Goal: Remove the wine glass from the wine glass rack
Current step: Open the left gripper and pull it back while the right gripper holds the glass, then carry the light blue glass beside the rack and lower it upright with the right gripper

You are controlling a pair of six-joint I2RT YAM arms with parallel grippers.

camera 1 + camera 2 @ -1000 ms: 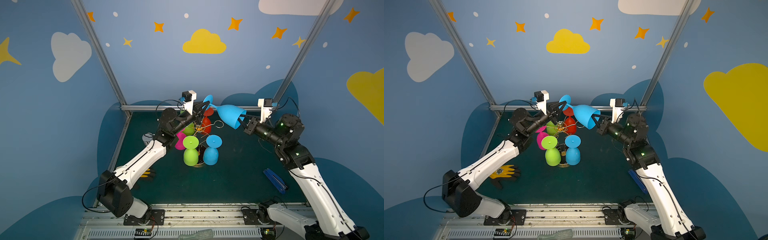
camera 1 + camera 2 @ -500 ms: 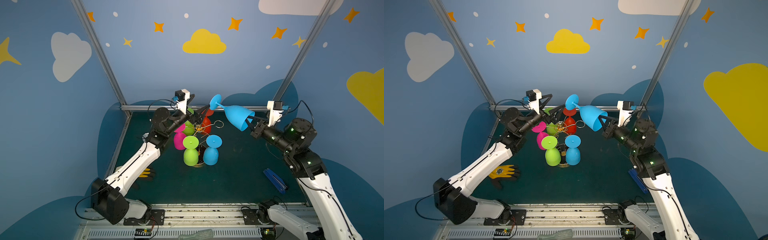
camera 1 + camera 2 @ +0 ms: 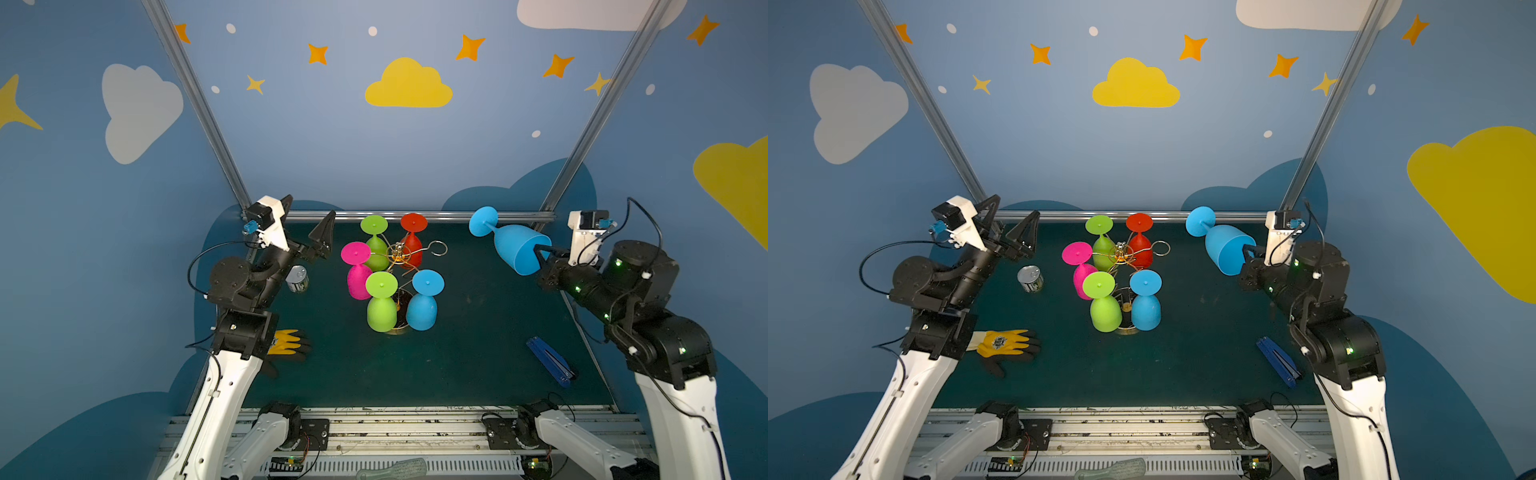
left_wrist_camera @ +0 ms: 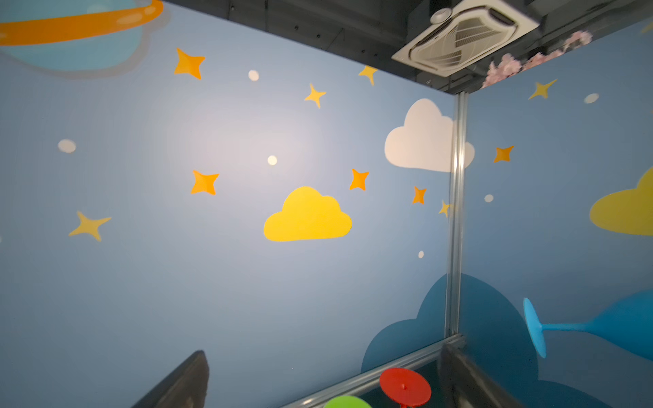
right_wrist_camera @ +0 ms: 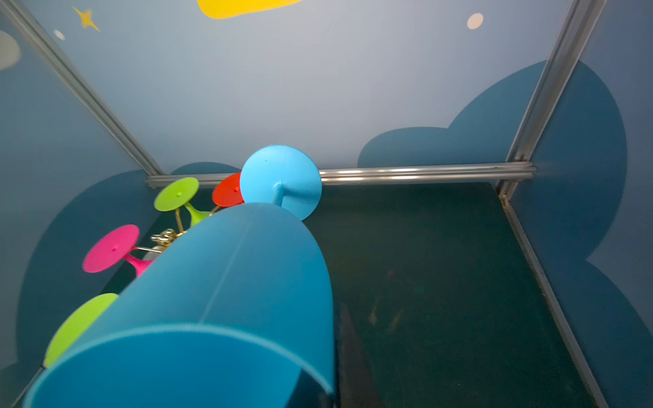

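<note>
Glass: blue wine glass [image 3: 513,249] tilted, off the rack [image 3: 398,252], well to its right
Right gripper [image 3: 542,253]: clamped on its rim
Left gripper [image 3: 307,226]: spread wide, empty

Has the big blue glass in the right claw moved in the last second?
Yes. The held blue glass, pinched by the right gripper, has swung rightward, away from the wine glass rack.

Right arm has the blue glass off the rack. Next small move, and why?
Probably lower the right gripper toward the mat right of the wine glass rack: the blue wine glass hangs tilted in the air, pinched at its rim, already apart from the empty hook.
</note>
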